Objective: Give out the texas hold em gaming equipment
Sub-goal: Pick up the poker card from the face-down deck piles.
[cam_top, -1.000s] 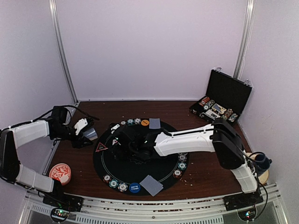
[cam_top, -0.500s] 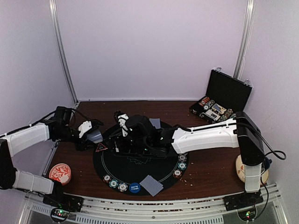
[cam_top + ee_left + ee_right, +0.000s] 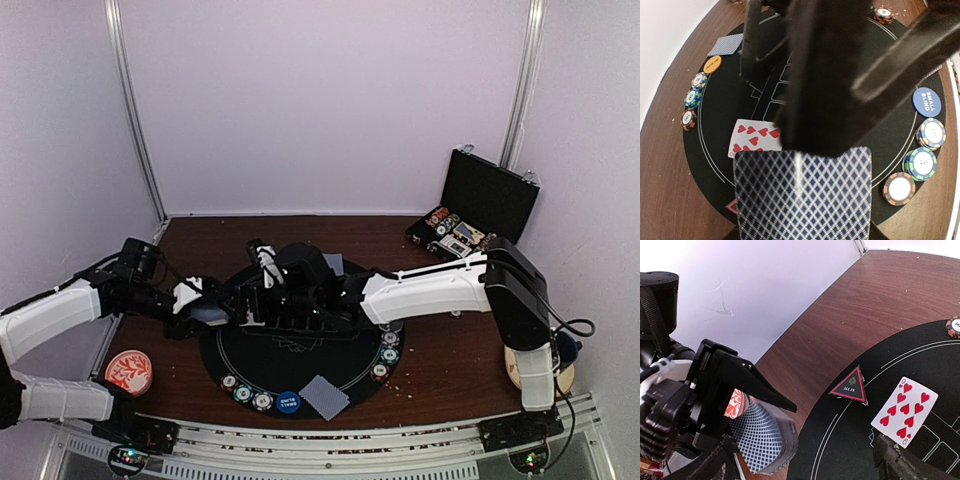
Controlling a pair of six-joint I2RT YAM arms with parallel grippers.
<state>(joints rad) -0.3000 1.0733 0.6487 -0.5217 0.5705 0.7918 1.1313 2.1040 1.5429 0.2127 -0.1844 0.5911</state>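
playing cards [image 3: 802, 192] clamped in left gripper [image 3: 205, 306]; right gripper [image 3: 252, 298] spread wide above black mat [image 3: 300, 366].

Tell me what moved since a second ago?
The left gripper, shut on the card deck, shifted slightly right at the mat's edge. The right arm's elbow swung back, and the open right gripper stayed over the mat. The chips, blue button and red-and-white dish stayed put.

card [image 3: 901, 411] on mat [image 3: 932, 357], triangle marker [image 3: 849, 386] beside it
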